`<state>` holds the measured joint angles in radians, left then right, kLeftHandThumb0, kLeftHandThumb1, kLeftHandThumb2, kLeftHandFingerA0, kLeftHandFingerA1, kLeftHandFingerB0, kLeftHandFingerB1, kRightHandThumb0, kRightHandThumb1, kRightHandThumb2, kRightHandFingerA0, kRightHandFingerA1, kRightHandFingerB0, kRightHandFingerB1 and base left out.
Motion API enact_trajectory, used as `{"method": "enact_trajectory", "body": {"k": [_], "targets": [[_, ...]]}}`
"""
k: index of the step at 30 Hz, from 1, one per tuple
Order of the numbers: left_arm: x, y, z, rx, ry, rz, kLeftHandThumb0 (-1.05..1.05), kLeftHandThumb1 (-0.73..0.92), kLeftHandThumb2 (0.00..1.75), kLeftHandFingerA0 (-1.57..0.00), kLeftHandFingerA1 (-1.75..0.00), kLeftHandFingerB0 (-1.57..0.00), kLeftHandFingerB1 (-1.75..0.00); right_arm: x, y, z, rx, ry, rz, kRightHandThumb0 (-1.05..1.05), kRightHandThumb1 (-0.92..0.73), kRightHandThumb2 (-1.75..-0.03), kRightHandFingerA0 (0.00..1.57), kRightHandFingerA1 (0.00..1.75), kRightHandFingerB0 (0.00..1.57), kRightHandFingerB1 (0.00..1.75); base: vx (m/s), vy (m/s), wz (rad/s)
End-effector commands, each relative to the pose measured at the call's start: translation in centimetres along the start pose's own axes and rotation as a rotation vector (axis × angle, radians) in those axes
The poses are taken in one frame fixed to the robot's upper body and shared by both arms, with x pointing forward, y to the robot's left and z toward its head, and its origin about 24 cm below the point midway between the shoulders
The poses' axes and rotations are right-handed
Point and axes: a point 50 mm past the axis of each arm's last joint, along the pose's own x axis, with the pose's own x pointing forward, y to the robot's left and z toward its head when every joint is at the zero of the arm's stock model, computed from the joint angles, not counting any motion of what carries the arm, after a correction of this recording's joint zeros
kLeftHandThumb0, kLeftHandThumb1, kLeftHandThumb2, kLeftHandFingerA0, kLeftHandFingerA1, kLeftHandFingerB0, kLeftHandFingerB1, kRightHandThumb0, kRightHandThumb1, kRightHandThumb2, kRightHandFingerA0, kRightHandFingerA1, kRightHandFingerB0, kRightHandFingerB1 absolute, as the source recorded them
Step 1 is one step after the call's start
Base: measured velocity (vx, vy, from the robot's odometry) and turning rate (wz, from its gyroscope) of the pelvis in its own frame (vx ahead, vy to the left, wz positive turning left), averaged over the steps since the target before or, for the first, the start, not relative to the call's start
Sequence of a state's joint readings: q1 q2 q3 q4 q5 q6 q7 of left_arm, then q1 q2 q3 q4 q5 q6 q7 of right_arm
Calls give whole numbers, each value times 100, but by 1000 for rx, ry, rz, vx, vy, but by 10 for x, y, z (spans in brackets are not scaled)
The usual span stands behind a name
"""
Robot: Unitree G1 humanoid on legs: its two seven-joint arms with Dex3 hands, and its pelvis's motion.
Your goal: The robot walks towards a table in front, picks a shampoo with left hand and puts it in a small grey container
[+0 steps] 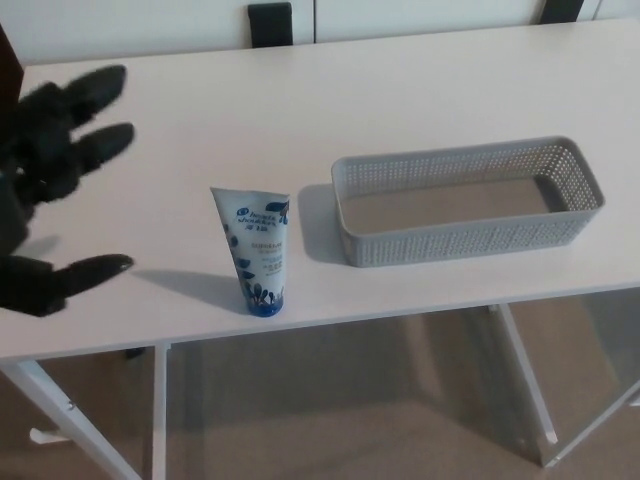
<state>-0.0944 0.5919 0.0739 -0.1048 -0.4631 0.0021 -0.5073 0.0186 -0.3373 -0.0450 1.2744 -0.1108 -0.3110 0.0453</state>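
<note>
Left hand: my left hand (40,200) comes in at the left edge of the view, wide open and holding nothing. Two fingers (100,145) point right and a little far. The thumb (95,270) lies nearer to me, with a broad gap between it and them. I cannot tell whether the hand touches the tabletop.
Shampoo tube: the shampoo tube (255,252) stands on the table (200,110), close to its near edge and left of centre. It is to the right of my hand and well apart from it.
Tube axis: the long axis is upright. The blue cap is down on the tabletop, the wide flat crimped end is up, and the printed face is turned toward me.
Between hand and tube: bare tabletop, crossed by the tube's shadow, which stretches left toward my thumb.
Basket: a grey perforated basket (470,240) lies near the tube on its right, not touching it. Its long side runs left to right, its top is open and its bare bottom shows.
In the way: between tube and basket lies a short strip of bare tabletop, and then the basket's left wall rises.
Edges: the table's near edge runs just in front of the tube's cap and the basket's near wall.
Open room: wide bare tabletop spreads beyond the tube and basket to the far edge, where a dark shape (270,22) stands.
Below: white table legs (160,410) over a beige floor (350,410).
</note>
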Motion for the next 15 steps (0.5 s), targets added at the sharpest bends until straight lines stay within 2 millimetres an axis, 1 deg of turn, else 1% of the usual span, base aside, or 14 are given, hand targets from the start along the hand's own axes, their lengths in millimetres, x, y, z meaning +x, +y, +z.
{"method": "enact_trajectory", "body": {"k": [1,2,3,5,6,8,9,10,13,14,15], "targets": [[6,-5,-15,10,125,-16,-43,39,52,-4,-27,0,-14,0,-9,0,-24,17,-31,-26,-64,-58,71,48,53,40,0,0,0],[7,-9,-19,-1,136,-25,-47,41,53,-4,-28,0,-14,1,-10,1,-30,14,-27,-25,-65,-59,70,48,51,40,0,0,0],[7,-10,-21,3,139,-27,-47,33,68,-5,-29,0,-11,1,-10,1,-31,12,-27,-26,-64,-59,70,47,52,40,0,0,0],[9,-11,-23,10,140,-25,-45,33,67,-5,-31,0,-11,1,-10,3,-31,9,-29,-25,-64,-59,69,47,52,40,0,0,0],[10,-13,-25,16,143,-24,-47,33,69,-4,-32,-1,-11,2,-10,3,-24,13,-32,-25,-64,-59,72,48,54,40,0,0,0],[13,-15,-29,28,149,-27,-47,33,68,-5,-32,0,-11,2,-10,4,-17,18,-36,-26,-64,-58,72,48,54,40,0,0,0],[14,-17,-30,24,152,-35,-45,40,52,-7,-28,0,-15,2,-10,4,-10,16,-36,-27,-63,-58,71,48,53,40,0,0,0],[15,-19,-30,22,156,-40,-46,32,69,-3,-32,-2,-13,2,-10,4,-7,16,-35,-26,-63,-58,71,47,54,40,0,0,0],[17,-21,-30,22,157,-49,-46,32,69,-3,-31,-2,-13,3,-11,7,-18,10,-32,-27,-63,-58,70,47,53,40,0,0,0],[18,-24,-31,20,157,-64,-44,42,53,-6,-28,0,-15,3,-10,7,-15,8,-31,-26,-63,-58,71,48,54,40,0,0,0],[19,-26,-31,24,153,-75,-47,43,53,-7,-29,0,-14,3,-10,7,-14,8,-33,-27,-63,-58,74,49,55,41,0,0,0]]}}
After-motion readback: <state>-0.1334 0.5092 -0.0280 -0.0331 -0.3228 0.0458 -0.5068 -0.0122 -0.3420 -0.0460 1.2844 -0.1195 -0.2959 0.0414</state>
